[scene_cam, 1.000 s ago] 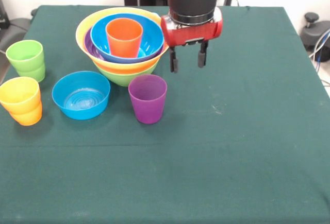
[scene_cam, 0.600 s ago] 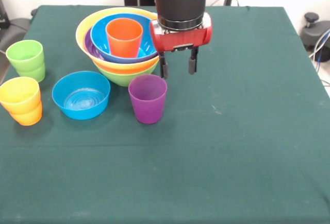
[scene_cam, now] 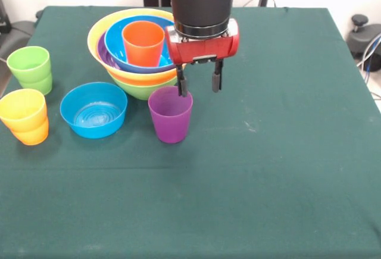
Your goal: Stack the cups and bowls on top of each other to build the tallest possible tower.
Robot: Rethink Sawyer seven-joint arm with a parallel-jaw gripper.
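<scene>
Green-clothed counter (scene_cam: 286, 169): red-and-black arm hangs straight down, its pincer (scene_cam: 199, 84) spread wide, one finger over the purple cup's (scene_cam: 170, 115) rim, beside the bowl tower (scene_cam: 134, 50).

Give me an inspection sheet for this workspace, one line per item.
Surface: table with dark green cloth, flat.
Job's things: tower of nested bowls, orange cup on top; loose blue bowl; purple cup upright; green cup; yellow cup.
Clutter: nothing seen.
Claw: claw open, above the purple cup's rim, holding nothing.
Cables: cables past the right edge.
Surroundings: dark equipment beside the table.
</scene>
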